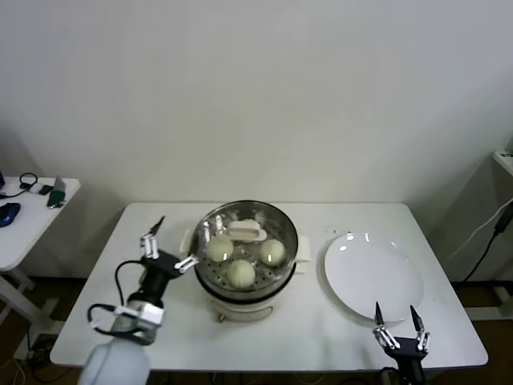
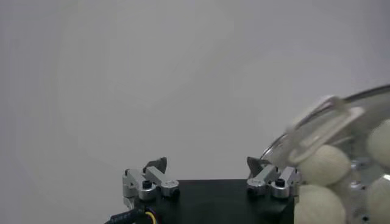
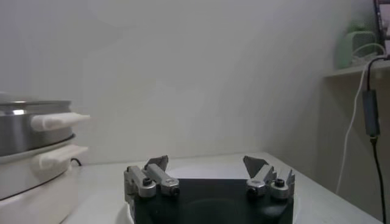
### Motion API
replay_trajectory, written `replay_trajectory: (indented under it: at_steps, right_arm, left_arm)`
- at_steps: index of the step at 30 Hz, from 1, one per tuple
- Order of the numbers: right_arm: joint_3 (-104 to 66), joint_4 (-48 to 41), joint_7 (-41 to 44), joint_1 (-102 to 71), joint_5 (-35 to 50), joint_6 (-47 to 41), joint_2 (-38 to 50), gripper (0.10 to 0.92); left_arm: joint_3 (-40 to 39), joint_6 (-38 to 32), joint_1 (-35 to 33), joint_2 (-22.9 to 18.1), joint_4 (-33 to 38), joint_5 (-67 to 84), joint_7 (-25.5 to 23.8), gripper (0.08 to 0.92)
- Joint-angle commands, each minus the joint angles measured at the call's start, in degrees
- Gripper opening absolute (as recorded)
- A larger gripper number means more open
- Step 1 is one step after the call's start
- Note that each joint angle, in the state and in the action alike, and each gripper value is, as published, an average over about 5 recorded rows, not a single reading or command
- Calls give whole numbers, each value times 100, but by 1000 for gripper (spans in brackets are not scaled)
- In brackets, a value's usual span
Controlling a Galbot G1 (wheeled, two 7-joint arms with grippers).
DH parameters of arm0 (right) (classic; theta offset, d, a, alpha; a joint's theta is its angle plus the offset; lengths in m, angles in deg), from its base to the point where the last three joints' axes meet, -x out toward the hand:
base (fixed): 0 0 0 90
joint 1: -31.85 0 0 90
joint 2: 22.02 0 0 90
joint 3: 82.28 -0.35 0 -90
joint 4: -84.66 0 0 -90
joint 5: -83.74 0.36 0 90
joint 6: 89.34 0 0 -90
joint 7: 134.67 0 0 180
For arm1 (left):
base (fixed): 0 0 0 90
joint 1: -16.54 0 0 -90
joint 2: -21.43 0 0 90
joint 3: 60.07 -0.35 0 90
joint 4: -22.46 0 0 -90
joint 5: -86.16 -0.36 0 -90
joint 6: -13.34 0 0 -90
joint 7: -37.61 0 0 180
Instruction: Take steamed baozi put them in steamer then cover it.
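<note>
cover (image 1: 245, 233) sits on steamer (image 1: 240, 298); left gripper (image 1: 171, 244) beside its rim, right gripper (image 1: 397, 322) apart, fingers released.

Steamer (image 1: 247, 277) sits mid-table in front of me: shiny steel pot on cream-white base, side handles out. Cover (image 1: 240, 233) is on top, clear glass w/ metal rim, cream rectangular handle near centre. Baozi (image 1: 240, 273) inside on perforated tray, seen thru glass: round, off-white, smooth. I count 3 clearly; a 4th is partly behind the handle.
</note>
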Motion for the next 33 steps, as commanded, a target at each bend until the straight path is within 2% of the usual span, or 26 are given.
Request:
replay_trajectory:
  at_steps: [1,7,12,33]
  right_arm:
    - [27,64,13,15,-272,-49,-11,823]
    - [44,59,98,13,-284,-75,-11,823]
    - [63,67,112,-3,-268,-75,-9,823]
    - [112,49,130,-2,-268,-43,-14,823]
  left_arm:
    - [1601,-2002,-1017,-63,-1112,3472,421,823]
    - [1263,-2528,-1207,-202,-1646,3476,406,823]
    - [1041,-2703,-1239,-284,-1852,3401,383,823]
    - [727,-2734,-1366,-383,-1684,3244,262,823]
